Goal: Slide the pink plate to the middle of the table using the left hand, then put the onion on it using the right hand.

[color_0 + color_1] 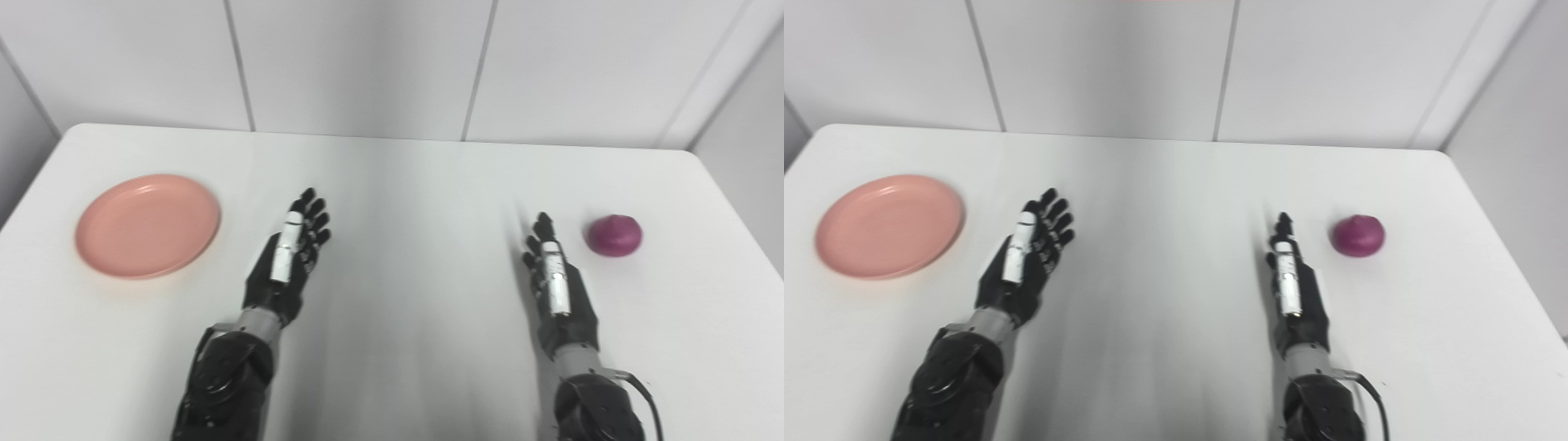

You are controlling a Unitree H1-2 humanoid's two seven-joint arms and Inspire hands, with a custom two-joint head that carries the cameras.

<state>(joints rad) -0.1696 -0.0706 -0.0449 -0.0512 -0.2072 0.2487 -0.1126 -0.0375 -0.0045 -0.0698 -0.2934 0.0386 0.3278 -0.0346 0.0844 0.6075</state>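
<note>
A round pink plate lies flat on the white table at the left side. My left hand hovers to the right of it, a short gap away, fingers stretched out and apart, holding nothing. A purple onion rests on the table at the right. My right hand is just left of the onion, edge-on, fingers extended and not touching it, open.
White wall panels rise behind the table's far edge. The table's right edge runs close to the onion. Bare tabletop lies between the two hands.
</note>
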